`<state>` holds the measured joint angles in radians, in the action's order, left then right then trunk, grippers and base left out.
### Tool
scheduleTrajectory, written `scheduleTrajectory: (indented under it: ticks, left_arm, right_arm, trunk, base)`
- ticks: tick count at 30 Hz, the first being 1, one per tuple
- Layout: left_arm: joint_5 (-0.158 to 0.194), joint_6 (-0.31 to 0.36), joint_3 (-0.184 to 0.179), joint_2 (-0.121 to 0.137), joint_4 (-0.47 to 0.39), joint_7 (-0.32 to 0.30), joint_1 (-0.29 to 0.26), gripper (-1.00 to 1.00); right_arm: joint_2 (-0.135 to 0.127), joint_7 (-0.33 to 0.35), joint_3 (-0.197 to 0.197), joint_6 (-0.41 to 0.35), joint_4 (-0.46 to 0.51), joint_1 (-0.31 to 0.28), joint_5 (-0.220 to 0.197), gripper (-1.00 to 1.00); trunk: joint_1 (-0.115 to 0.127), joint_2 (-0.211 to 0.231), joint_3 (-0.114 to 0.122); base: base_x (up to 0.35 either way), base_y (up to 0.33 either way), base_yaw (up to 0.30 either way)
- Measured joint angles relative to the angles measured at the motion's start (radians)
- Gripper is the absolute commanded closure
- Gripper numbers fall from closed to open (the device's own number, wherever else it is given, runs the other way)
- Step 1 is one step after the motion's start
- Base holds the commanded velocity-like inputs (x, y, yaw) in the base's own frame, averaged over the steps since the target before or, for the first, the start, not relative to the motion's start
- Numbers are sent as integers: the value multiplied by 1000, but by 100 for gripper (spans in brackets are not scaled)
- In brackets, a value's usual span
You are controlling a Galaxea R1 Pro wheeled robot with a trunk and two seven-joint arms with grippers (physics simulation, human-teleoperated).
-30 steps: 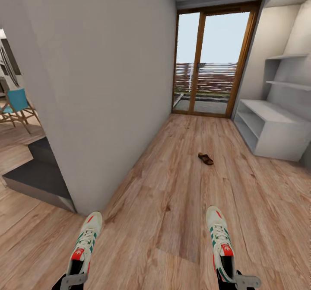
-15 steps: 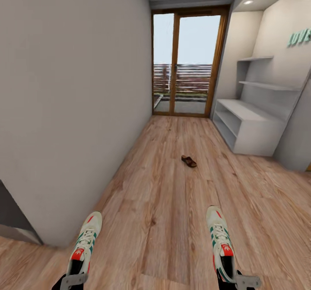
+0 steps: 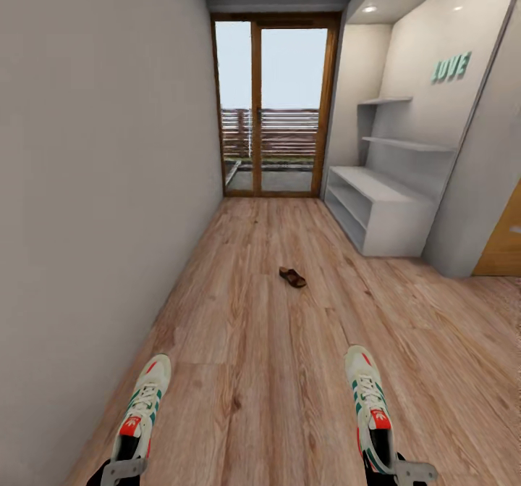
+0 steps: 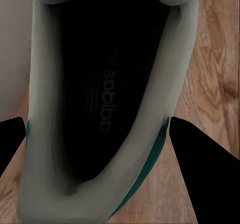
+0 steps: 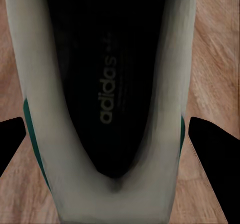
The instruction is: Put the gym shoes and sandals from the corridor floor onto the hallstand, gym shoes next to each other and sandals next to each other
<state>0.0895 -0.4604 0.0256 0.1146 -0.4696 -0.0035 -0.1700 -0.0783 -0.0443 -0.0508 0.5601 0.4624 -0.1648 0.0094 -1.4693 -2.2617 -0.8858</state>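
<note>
Corridor floor [image 3: 260, 341] runs to glass door [image 3: 273, 109]; hallstand [image 3: 376, 211] ahead right. Left tool [image 3: 124, 468] clenched on left gym shoe [image 3: 142, 403], right tool [image 3: 394, 468] on right gym shoe [image 3: 367, 399], both by the heel collar. Likely light, soft uppers; collar grip suits. One sandal [image 3: 292, 277] lies mid-floor.
</note>
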Motion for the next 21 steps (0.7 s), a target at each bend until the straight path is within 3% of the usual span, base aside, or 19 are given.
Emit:
scheduleTrajectory:
  ticks: [21]
  left_arm:
    - [0,0,0,0,0,0,0,100]
  right_arm:
    - [0,5,2,1,0,0,3,100]
  trunk:
    - [0,0,0]
  base:
    - [337,101,-15]
